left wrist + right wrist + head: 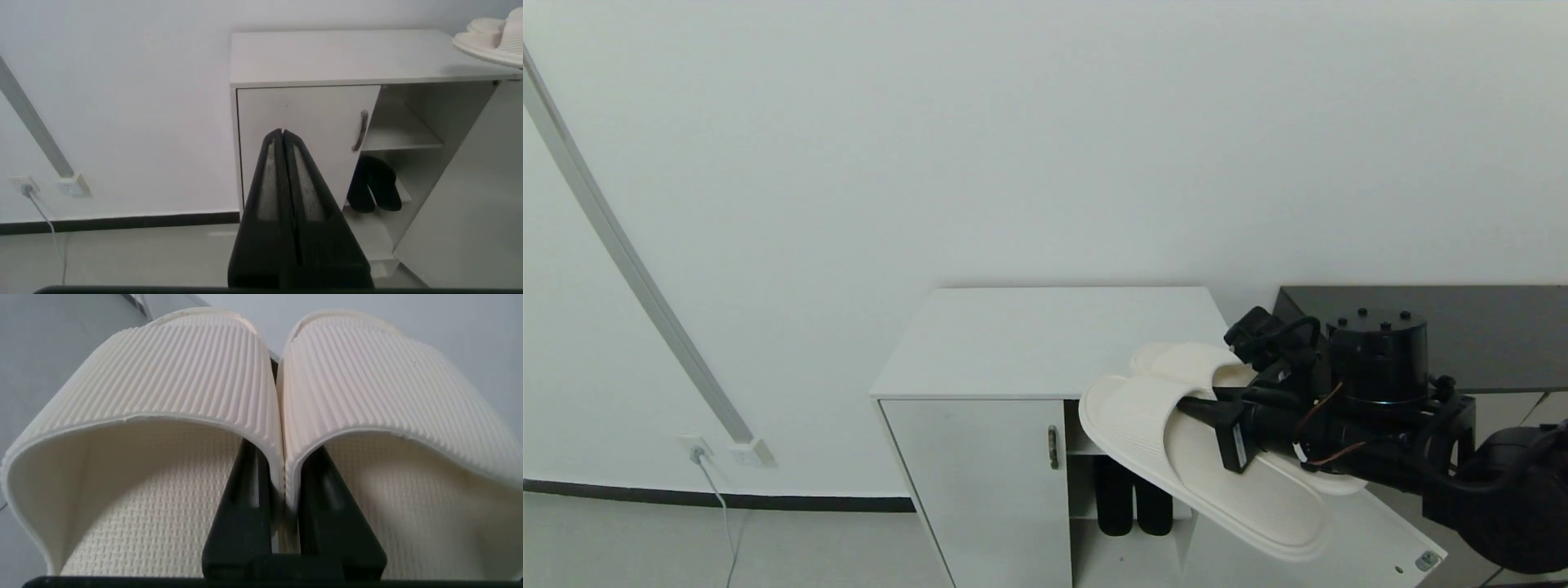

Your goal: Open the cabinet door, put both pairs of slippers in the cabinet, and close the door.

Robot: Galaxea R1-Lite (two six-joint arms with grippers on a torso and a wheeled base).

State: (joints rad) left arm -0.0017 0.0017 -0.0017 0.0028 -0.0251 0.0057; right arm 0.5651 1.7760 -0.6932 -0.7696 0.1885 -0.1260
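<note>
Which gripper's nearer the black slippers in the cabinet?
Right. Right gripper, shut on white slippers, is above the black slippers; left gripper sits farther back, facing the cabinet.

I find the room evenly and softly lit; the wall (1045,139) carries no hard shadows. The cabinet (1045,335) top is bright, without glare. Its open compartment is dim, and the black slippers (1131,502) sit in shade. My head view bows the conduit (625,249) near the edge. Flat light picks out the ridges of the white slippers (188,416), which are darker beneath the straps.
</note>
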